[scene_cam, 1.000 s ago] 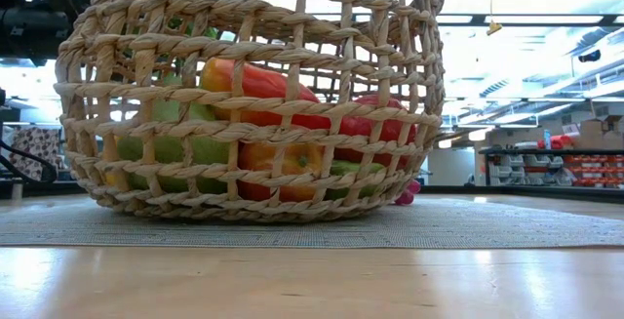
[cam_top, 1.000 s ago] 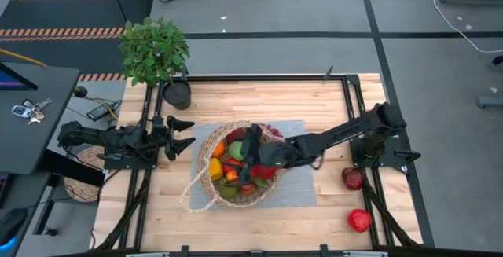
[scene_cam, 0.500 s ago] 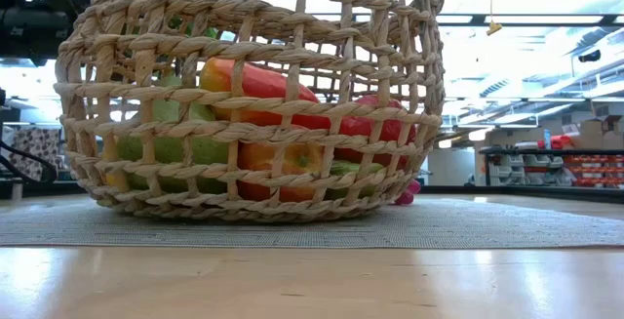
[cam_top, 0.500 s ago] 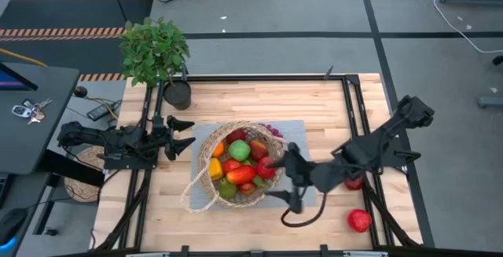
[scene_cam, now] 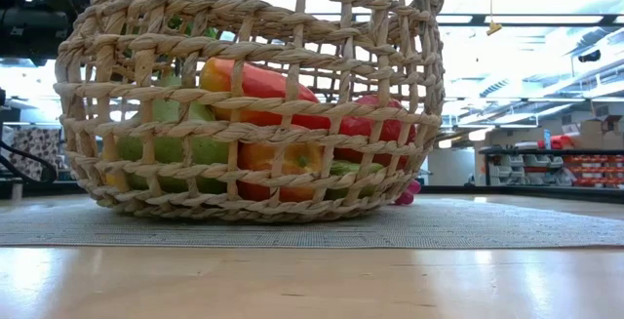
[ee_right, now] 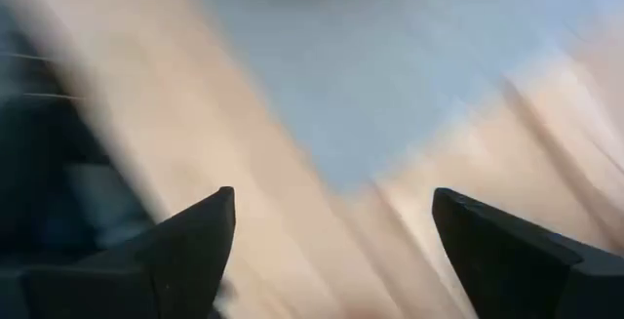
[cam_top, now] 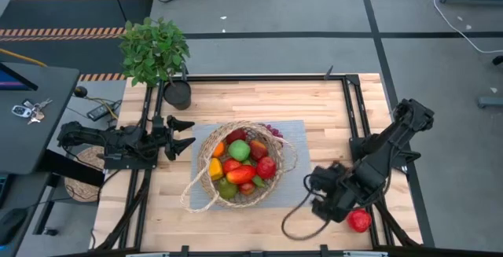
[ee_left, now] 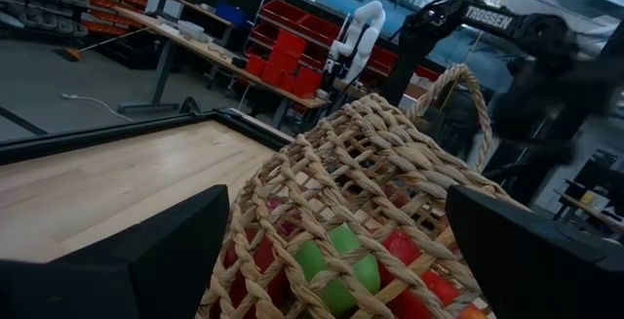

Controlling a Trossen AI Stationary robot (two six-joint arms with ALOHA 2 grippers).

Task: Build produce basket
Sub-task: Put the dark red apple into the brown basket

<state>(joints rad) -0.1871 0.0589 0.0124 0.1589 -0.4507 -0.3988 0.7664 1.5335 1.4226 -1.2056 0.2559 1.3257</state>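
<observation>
Basket, tan open-weave wicker with thin looping handle, sat on grey mat mid-table, heaped with produce: green apple, red apples, orange, yellow pepper. Red fruit lay loose near table's right front corner. Right gripper beside it, fingers spread, empty. Left gripper spread, empty, near basket's left side

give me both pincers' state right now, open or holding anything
Left pincer: open, empty, beside the basket.
Right pincer: open, empty, over the table near a red apple.
</observation>
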